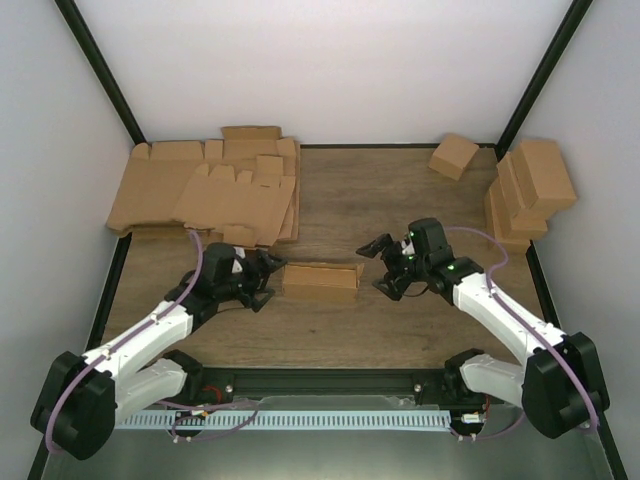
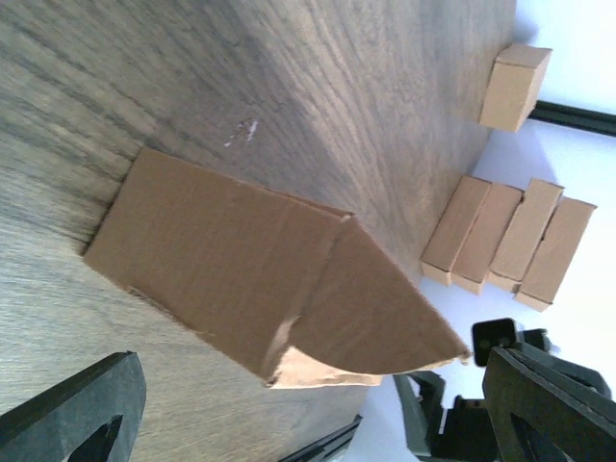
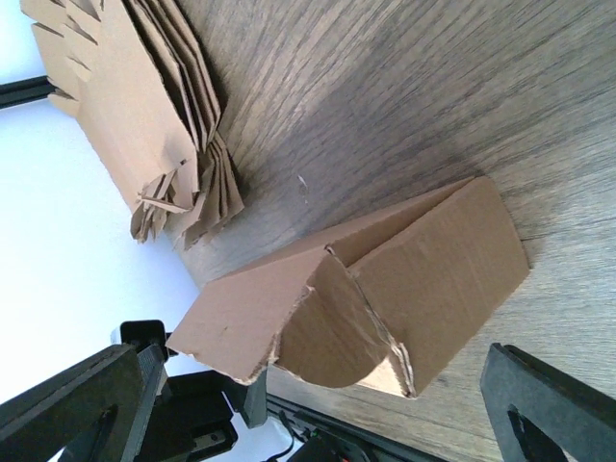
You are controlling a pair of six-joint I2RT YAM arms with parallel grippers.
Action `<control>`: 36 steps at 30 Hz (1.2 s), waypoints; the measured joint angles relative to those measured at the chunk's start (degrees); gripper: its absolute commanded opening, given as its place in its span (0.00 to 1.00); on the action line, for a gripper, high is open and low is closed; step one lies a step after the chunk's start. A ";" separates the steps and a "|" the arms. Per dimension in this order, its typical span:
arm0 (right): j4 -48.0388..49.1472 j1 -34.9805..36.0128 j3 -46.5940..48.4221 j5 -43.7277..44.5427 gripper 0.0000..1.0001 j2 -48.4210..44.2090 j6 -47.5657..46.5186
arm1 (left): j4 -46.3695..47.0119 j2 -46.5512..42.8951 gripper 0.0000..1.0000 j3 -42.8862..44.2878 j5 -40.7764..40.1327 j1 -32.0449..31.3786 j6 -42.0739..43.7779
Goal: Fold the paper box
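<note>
A partly folded brown paper box (image 1: 320, 281) lies on the wooden table between the two arms. In the left wrist view the box (image 2: 241, 269) shows a flat side and a raised lid flap. In the right wrist view the box (image 3: 385, 298) shows its open end with a rounded tuck flap. My left gripper (image 1: 268, 279) is open just left of the box, not touching it. My right gripper (image 1: 375, 268) is open just right of the box, empty.
A stack of flat unfolded cardboard blanks (image 1: 210, 190) lies at the back left. Several finished folded boxes (image 1: 528, 190) stand at the back right, with one more (image 1: 453, 156) apart. A black frame rail (image 1: 330, 378) runs along the near edge.
</note>
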 measured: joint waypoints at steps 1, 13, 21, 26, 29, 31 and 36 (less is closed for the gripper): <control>0.57 0.09 -0.04 -0.20 1.00 0.20 0.55 | 0.44 0.00 0.98 -0.04 0.00 0.00 -0.61; 4.31 3.80 -2.08 -1.05 0.98 2.54 4.55 | 6.88 -0.07 0.87 -2.12 0.00 0.00 -6.08; 5.73 4.96 -3.56 -0.98 0.85 2.64 6.43 | 10.16 0.57 0.81 -3.93 0.50 0.00 -7.85; 6.73 5.38 -3.56 -0.76 0.78 3.02 7.06 | 11.43 0.76 0.72 -4.26 0.63 0.00 -8.35; 6.97 5.53 -3.56 -0.63 0.75 3.17 7.30 | 11.78 0.76 0.67 -4.31 0.66 0.00 -8.46; 7.17 5.62 -3.56 -0.61 0.73 3.50 7.48 | 11.85 0.76 0.63 -4.33 0.66 0.00 -8.52; 7.28 6.01 -3.56 -0.48 0.66 3.87 8.04 | 12.04 0.74 0.56 -4.72 0.66 0.00 -8.72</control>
